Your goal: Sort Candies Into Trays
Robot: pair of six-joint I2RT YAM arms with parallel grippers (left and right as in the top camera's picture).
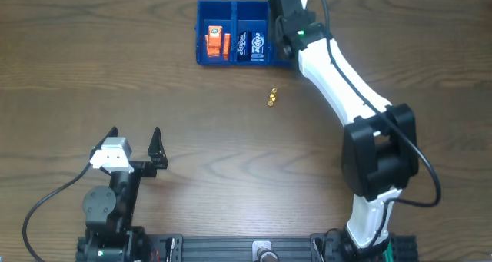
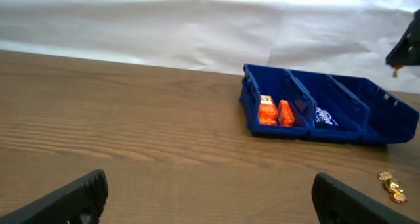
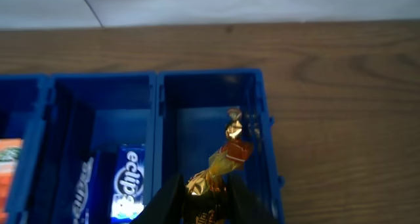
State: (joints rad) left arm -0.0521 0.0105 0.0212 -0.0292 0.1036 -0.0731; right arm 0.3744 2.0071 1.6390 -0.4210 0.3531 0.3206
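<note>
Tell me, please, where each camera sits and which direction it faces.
Top view: fixed overhead, looking straight down on the wooden table; both arms rise from its bottom edge, left pincer open.
Left wrist view: low on the left arm, facing across the table to the blue tray; its own fingers show.
Right wrist view: above the tray's end compartment, looking down; right pincer holds a gold-wrapped candy.
Shared: top and left wrist views both show the loose gold candy.

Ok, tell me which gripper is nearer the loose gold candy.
Right. The right gripper hangs over the blue tray beyond the loose candy; the left gripper sits far off, near its base.
</note>
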